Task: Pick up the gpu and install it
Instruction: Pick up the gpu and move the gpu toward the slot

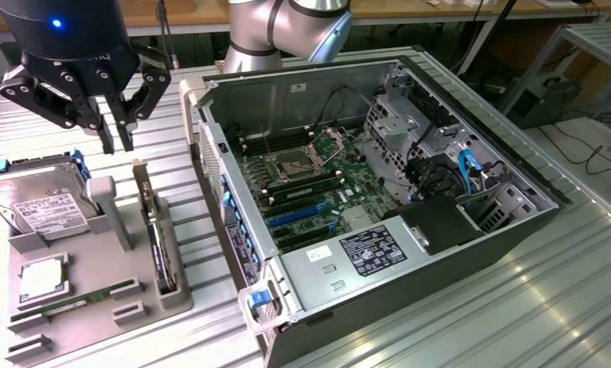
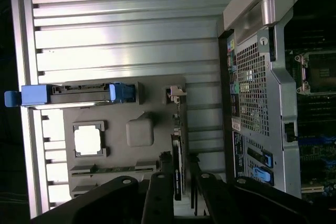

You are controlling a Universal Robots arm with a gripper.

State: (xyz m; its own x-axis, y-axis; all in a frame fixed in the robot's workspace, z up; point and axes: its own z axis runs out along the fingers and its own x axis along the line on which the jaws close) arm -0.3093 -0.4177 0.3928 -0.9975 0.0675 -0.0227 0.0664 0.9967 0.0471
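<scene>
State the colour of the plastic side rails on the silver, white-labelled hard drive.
Blue. The plastic side rails show best in the wrist view.

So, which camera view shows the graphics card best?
The exterior view: the graphics card stands on edge in the grey holder, with its length and metal bracket visible. The wrist view shows the graphics card edge-on, as a thin dark strip.

From high up we look obliquely down on the computer case (image 1: 274,96) and grey tray (image 1: 111,261); past the gripper (image 2: 181,179), we look straight down, closer, on both.
</scene>
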